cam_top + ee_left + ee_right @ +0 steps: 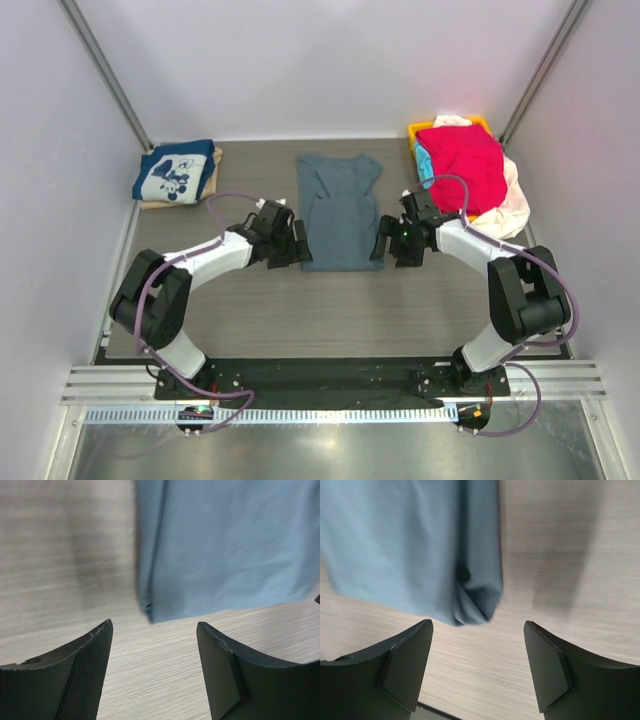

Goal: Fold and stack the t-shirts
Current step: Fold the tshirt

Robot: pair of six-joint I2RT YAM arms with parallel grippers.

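The wood-grain table (350, 310) carries a blue-grey t-shirt (340, 215) lying flat at its middle, folded into a long strip. In the far left corner a folded tan t-shirt (214, 168) lies under a navy t-shirt (175, 172). In the far right corner stands a yellow basket (416, 131), with a red t-shirt (462, 160) heaped on top.

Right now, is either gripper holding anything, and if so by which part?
Nothing is held. The left gripper and right gripper are open, beside the near corners of the blue-grey t-shirt.
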